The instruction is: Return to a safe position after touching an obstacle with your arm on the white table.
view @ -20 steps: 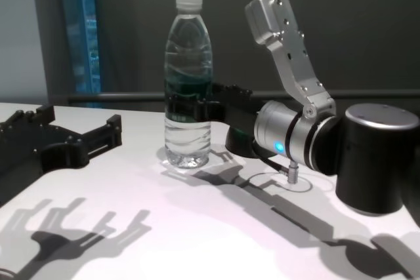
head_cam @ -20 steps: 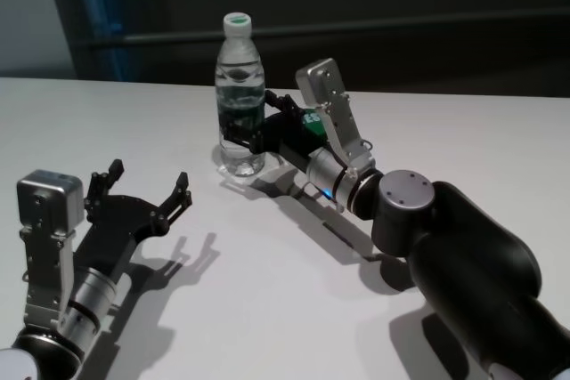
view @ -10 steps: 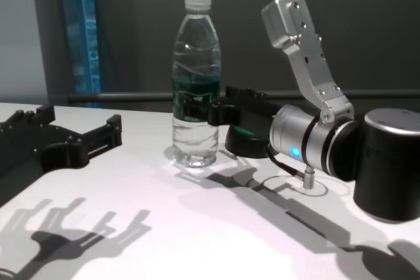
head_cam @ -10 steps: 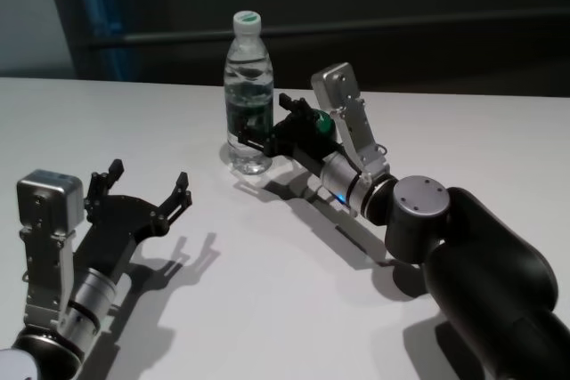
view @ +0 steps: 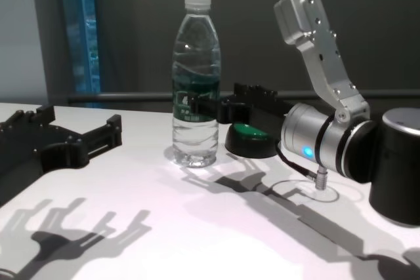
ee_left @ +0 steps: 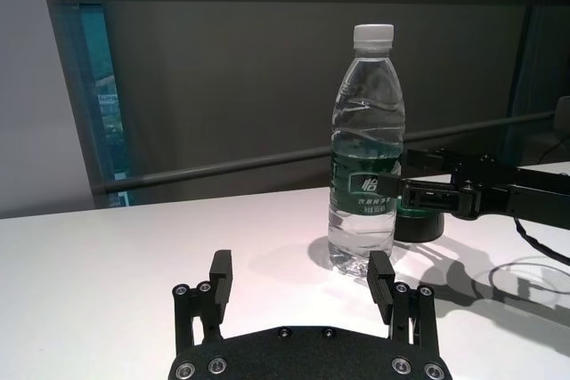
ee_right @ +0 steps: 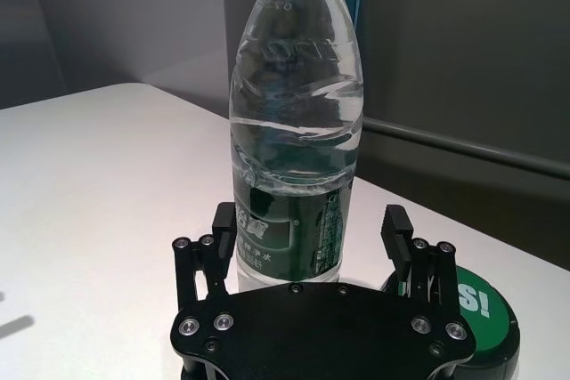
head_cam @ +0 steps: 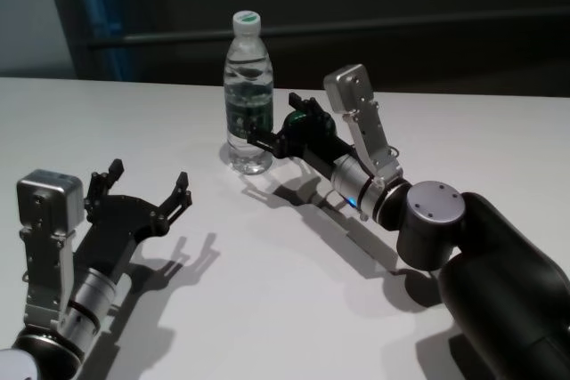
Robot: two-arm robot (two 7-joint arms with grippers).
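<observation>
Bottle [head_cam: 247, 95] upright on glossy white table [head_cam: 294, 300], open right claw [head_cam: 278, 127] just beside, dark wall [head_cam: 401, 6] behind

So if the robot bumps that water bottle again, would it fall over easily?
Probably fairly easily. The water bottle is tall and narrow on a small base, so a push near the label could tip it. It looks about half full, which likely makes it heavier and steadier. On the glossy white table it may slide instead. The right gripper, fingers open, is right beside it.

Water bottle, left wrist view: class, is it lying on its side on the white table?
No: the water bottle stands upright on the white table, its white cap at the top.
</observation>
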